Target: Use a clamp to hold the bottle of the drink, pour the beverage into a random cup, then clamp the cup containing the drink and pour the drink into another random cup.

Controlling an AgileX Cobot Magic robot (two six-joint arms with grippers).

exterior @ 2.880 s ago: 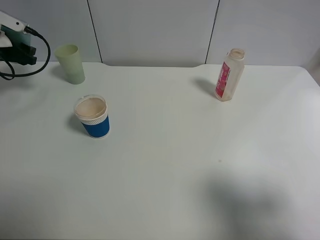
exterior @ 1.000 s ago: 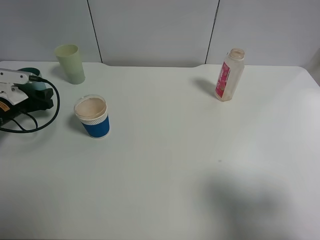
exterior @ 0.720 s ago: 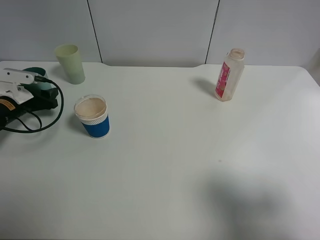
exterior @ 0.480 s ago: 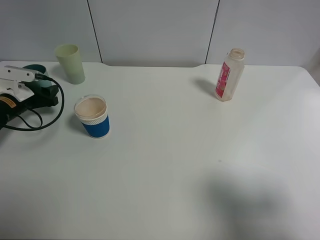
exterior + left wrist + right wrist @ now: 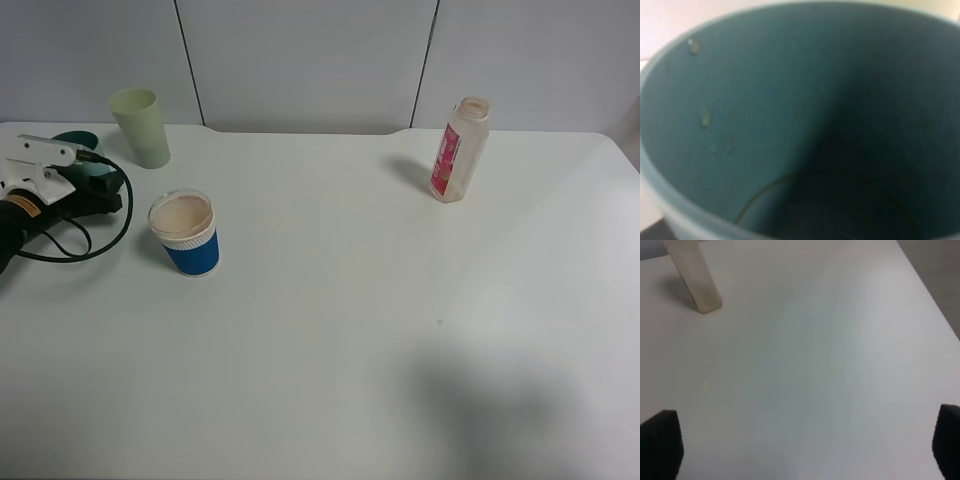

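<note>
The teal cup (image 5: 78, 141) sits at the table's left edge, mostly hidden behind my left arm. My left gripper (image 5: 98, 192) is shut on it. In the left wrist view the cup's dark inside (image 5: 805, 125) fills the frame, with a few droplets on its wall. The bottle (image 5: 458, 150) stands upright at the back right, and its lower body shows in the right wrist view (image 5: 692, 277). My right gripper (image 5: 805, 450) is open over bare table, well short of the bottle, and does not show in the exterior high view.
A blue paper cup (image 5: 185, 233) with a white rim holds beige drink, just right of the left gripper. A pale yellow-green tumbler (image 5: 140, 127) stands at the back left, behind the teal cup. The white table (image 5: 350, 330) ends at a grey wall behind.
My left arm came down from high at the back left with the teal cup. Over the last second it drifted slightly right and toward the back. Bottle and other cups stayed put.
</note>
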